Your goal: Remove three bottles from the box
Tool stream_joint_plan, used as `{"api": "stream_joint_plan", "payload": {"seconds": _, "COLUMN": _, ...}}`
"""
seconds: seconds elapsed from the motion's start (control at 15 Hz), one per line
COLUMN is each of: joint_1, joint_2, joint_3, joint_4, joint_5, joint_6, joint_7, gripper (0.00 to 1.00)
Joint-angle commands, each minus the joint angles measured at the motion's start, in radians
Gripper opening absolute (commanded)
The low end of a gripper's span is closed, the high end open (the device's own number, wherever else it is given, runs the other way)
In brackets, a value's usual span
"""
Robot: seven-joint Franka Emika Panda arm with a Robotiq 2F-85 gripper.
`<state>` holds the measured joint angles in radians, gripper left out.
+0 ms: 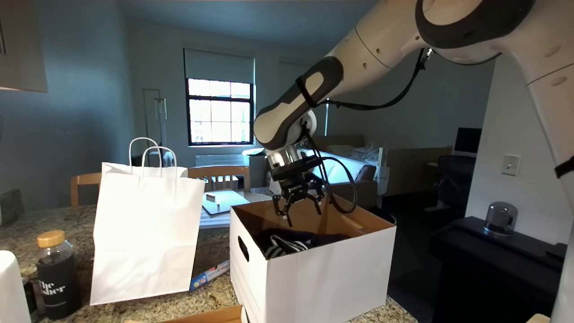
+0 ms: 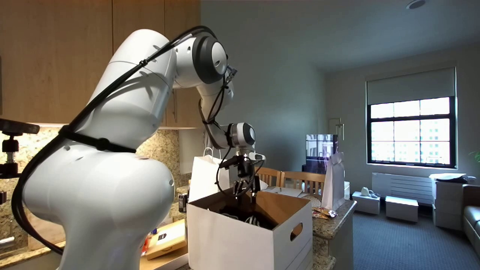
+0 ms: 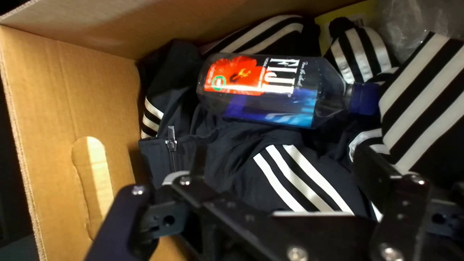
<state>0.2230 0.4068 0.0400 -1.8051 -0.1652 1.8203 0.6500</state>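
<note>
FIJI water bottle (image 3: 275,90): lay on its side on striped clothing (image 3: 250,166) in white cardboard box (image 1: 332,278), base toward hand-hole (image 3: 93,185) edge. Pincer (image 3: 282,165): stood spread, ungripping, above. Likely hazard: slack clothing could get pinched alongside, loosening the grip.

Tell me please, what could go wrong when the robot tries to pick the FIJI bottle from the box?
The FIJI bottle lies on rumpled clothing, so the open fingers might pinch clothing together with it.

It lies on its side on that uneven bed, so a touch could roll it.

The box walls it in, so the fingers might bump the box.
</note>
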Motion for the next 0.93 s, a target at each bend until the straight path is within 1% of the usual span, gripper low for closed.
{"api": "stream_joint_plan", "payload": {"seconds": 0.0, "joint_1": -0.006, "joint_2": 0.007, "joint_3": -0.002, "joint_4": 0.041, "joint_5": 0.030, "joint_6": -0.014, "joint_7": 0.005, "gripper": 1.00}}
{"api": "stream_joint_plan", "payload": {"seconds": 0.2, "joint_1": -0.012, "joint_2": -0.001, "joint_3": -0.005, "joint_4": 0.065, "joint_5": 0.061, "joint_6": -0.011, "joint_7": 0.004, "gripper": 1.00}}
{"api": "stream_joint_plan", "payload": {"seconds": 0.47, "joint_1": 0.031, "joint_2": -0.025, "joint_3": -0.019, "joint_4": 0.086, "joint_5": -0.035, "joint_6": -0.031, "joint_7": 0.046, "gripper": 1.00}}
{"api": "stream_joint_plan", "payload": {"seconds": 0.6, "joint_1": 0.052, "joint_2": -0.034, "joint_3": -0.018, "joint_4": 0.103, "joint_5": -0.101, "joint_6": -0.041, "joint_7": 0.056, "gripper": 1.00}}
{"api": "stream_joint_plan", "payload": {"seconds": 0.73, "joint_1": 0.063, "joint_2": -0.039, "joint_3": -0.012, "joint_4": 0.112, "joint_5": -0.136, "joint_6": -0.038, "joint_7": 0.074, "gripper": 1.00}}
{"api": "stream_joint_plan", "payload": {"seconds": 0.87, "joint_1": 0.071, "joint_2": -0.038, "joint_3": -0.006, "joint_4": 0.133, "joint_5": -0.143, "joint_6": -0.060, "joint_7": 0.081, "gripper": 1.00}}
